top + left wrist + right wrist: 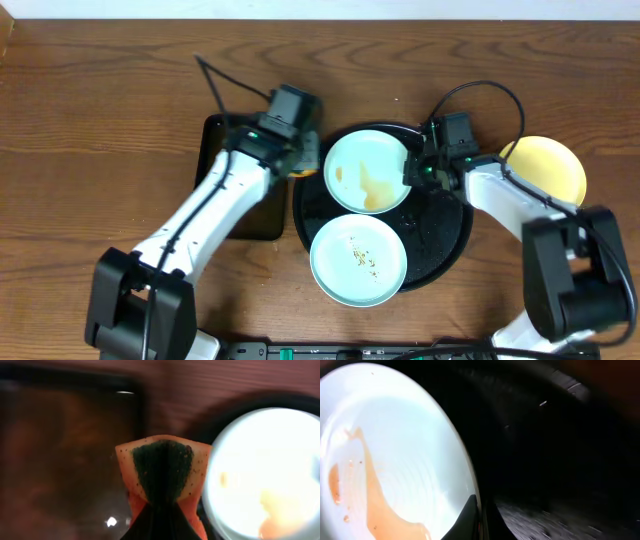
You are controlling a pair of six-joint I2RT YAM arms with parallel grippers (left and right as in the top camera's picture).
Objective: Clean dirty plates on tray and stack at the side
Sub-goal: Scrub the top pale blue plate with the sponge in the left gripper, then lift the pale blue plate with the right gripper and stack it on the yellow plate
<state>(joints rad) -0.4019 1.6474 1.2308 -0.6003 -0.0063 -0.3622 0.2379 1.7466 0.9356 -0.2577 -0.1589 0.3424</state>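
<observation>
The round black tray (446,236) holds two mint-blue plates. The far plate (367,172) has a brown smear; the near plate (358,258) has brown specks. The pale yellow plate (545,170) lies on the bare wood to the right of the tray. My left gripper (300,162) is shut on an orange and green sponge (162,472), just left of the far plate (265,470). My right gripper (415,172) is shut on the right rim of the far plate (395,455), with the fingers (480,517) pinching its edge over the tray (560,460).
A smaller dark rectangular tray (262,218) lies left of the round tray, under my left arm; it also shows in the left wrist view (65,450). Cables loop behind both wrists. Brown wood tabletop (100,110) surrounds everything.
</observation>
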